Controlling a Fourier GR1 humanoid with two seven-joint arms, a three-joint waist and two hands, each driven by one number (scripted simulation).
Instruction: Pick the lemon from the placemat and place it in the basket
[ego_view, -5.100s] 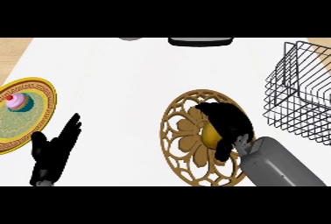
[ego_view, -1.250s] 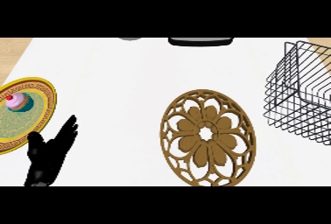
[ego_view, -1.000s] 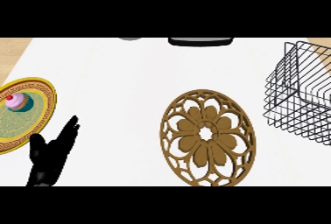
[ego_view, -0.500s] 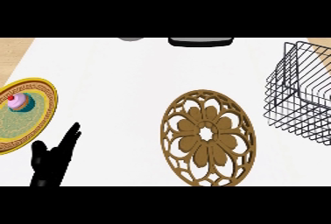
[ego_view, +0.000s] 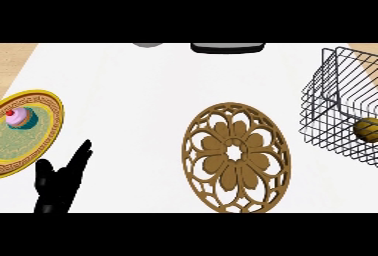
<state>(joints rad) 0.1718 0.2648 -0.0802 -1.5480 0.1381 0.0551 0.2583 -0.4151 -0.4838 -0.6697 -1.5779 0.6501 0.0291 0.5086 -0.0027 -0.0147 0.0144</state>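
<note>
Head view shows you the lemon (ego_view: 365, 129) now inside the basket (ego_view: 325, 107), absent there a moment ago; placemat (ego_view: 236, 157) bare. Left hand (ego_view: 59, 184) rests released; placement looks complete.

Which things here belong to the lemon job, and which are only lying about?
Belong to the job:
lemon, now inside the basket
wire basket
brown placemat

Only lying about:
yellow plate
cupcake on that plate
left hand, resting open at lower left

Dark wire-mesh basket (ego_view: 332, 107), carved wood-look placemat (ego_view: 236, 157), smooth white counter (ego_view: 133, 95), glossy gold-rimmed plate (ego_view: 46, 102)
</note>
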